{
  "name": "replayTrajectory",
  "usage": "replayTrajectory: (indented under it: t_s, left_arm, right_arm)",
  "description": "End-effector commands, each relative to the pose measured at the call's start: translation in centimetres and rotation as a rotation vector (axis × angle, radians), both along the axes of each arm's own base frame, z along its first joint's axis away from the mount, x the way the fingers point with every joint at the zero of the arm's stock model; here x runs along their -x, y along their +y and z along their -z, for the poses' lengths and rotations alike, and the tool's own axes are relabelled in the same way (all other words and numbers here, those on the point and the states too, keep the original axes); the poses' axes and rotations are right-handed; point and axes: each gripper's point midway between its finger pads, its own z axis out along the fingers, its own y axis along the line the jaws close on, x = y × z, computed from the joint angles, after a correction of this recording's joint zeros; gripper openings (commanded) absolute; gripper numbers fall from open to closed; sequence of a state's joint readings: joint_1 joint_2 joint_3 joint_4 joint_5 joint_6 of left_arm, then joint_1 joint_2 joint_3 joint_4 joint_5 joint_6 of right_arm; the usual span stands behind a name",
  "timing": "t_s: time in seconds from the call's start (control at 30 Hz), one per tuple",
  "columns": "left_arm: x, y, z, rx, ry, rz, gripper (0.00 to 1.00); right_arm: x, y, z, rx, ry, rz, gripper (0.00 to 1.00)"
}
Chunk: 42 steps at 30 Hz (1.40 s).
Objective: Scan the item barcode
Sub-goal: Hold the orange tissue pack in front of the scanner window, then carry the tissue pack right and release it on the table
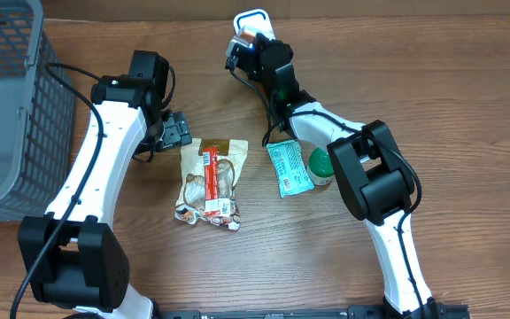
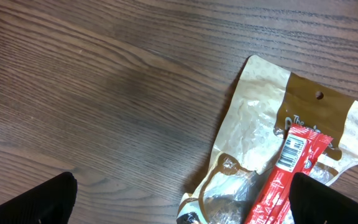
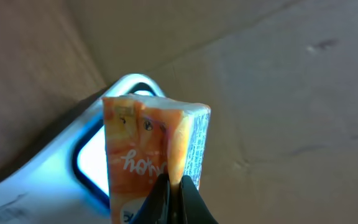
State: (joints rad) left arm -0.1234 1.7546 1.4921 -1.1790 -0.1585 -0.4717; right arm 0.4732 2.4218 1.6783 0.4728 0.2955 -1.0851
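Orange printed packet (image 3: 145, 149) is sitting squeezed between the fingers of the right gripper (image 3: 171, 190), beside the glowing white scanner (image 3: 92, 155). The left gripper (image 1: 178, 131) is hanging with fingers spread wide by a beige plastic pouch (image 1: 211, 182).

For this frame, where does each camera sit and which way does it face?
Overhead: fixed above the table, facing straight down; both arms, left gripper and right gripper show.
Left wrist: on the left arm, facing down at the snack pouch and red stick pack; open fingers at the bottom corners.
Right wrist: on the right arm, looking along its shut fingers at the orange carton before the scanner.
Shared: overhead and left wrist show the snack pouch; overhead and right wrist, orange carton and scanner.
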Motion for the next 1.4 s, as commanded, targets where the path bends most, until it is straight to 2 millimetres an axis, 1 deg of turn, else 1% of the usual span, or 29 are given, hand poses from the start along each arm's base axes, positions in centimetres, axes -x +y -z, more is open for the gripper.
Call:
replayTrajectory:
  t_s: [0.0,0.07,0.13,0.17,0.27,0.33,0.37,0.4,0.47,0.53,0.6,0.73,0.8,0.9,1.0,1.13,1.23,1.3,1.33,1.37]
  left_arm:
    - [-0.5,0.2,-0.5,-0.007,-0.019,-0.004,1.0]
    - [-0.5,0.2,-0.5,-0.007,-0.019,-0.004,1.0]
    - [-0.5,0.2,-0.5,-0.007,-0.018,-0.004,0.99]
    - [-0.5,0.2,-0.5,-0.007,-0.019,-0.004,1.0]
    - [-0.5,0.2,-0.5,-0.007,-0.019,-0.004,1.0]
    - [-0.5,0.2,-0.5,-0.007,-0.019,-0.004,1.0]
    - [-0.5,0.2,-0.5,-0.007,-0.019,-0.004,1.0]
    - [-0.5,0.2,-0.5,-0.007,-0.019,-0.004,1.0]
    - [-0.5,0.2,-0.5,-0.007,-0.019,-0.004,1.0]
    - [-0.5,0.2,-0.5,-0.007,-0.019,-0.004,1.0]
    - [-0.5,0.2,-0.5,-0.007,-0.019,-0.004,1.0]
    - [-0.5,0.2,-0.5,-0.007,-0.019,-0.004,0.99]
    - [-0.5,0.2,-0.5,-0.007,-0.019,-0.004,1.0]
    - [-0.5,0.2,-0.5,-0.007,-0.019,-0.004,1.0]
    - [-0.5,0.2,-0.5,-0.006,-0.019,-0.004,1.0]
    - [-0.5,0.2,-0.5,-0.007,-0.019,-0.004,0.99]
    - [-0.5,0.2,-0.5,-0.007,-0.019,-0.004,0.99]
    - [-0.5,0.2,-0.5,-0.006,-0.019,-0.004,0.99]
    - [-0.5,0.2,-0.5,-0.006,-0.019,-0.004,1.0]
    - [-0.5,0.2,-0.5,-0.006,-0.019,-0.004,0.99]
  right_arm:
    - [-0.4,-1.4,-3.7,-0.168,-0.062,0.132,0.03]
    - [-0.1,-1.5,-6.9,-0.26,-0.091,0.143,0.03]
    - [0.5,-1.6,-10.7,-0.347,-0.125,0.143,0.03]
    - [1.0,-1.9,-12.9,-0.399,-0.137,0.145,0.04]
    - [2.8,-2.8,-18.1,-0.525,-0.119,0.157,0.03]
    - [4.2,-4.2,-20.5,-0.591,-0.076,0.186,0.03]
    - [4.9,-5.0,-21.2,-0.616,-0.047,0.204,0.03]
    - [5.8,-6.1,-21.6,-0.646,-0.001,0.235,0.03]
    - [7.6,-8.7,-21.5,-0.689,0.106,0.31,0.03]
    - [9.3,-10.9,-20.4,-0.705,0.22,0.366,0.03]
    - [11.5,-13.3,-18.3,-0.71,0.375,0.426,0.03]
    - [16.1,-17.9,-12.7,-0.692,0.692,0.58,0.04]
    - [19.1,-21.1,-9.2,-0.647,0.844,0.706,0.04]
    - [22.9,-25.0,-4.8,-0.6,0.998,0.869,0.04]
    - [25.4,-27.8,-1.1,-0.637,1.067,1.016,0.04]
    - [27.6,-30.8,3.1,-0.71,1.078,1.176,0.04]
    - [28.6,-32.4,5.4,-0.738,1.072,1.229,0.04]
    - [29.0,-33.1,6.4,-0.753,1.064,1.247,0.04]
    - [29.1,-33.3,6.7,-0.763,1.058,1.256,0.09]
    - [29.2,-33.5,6.9,-0.771,1.053,1.262,0.32]
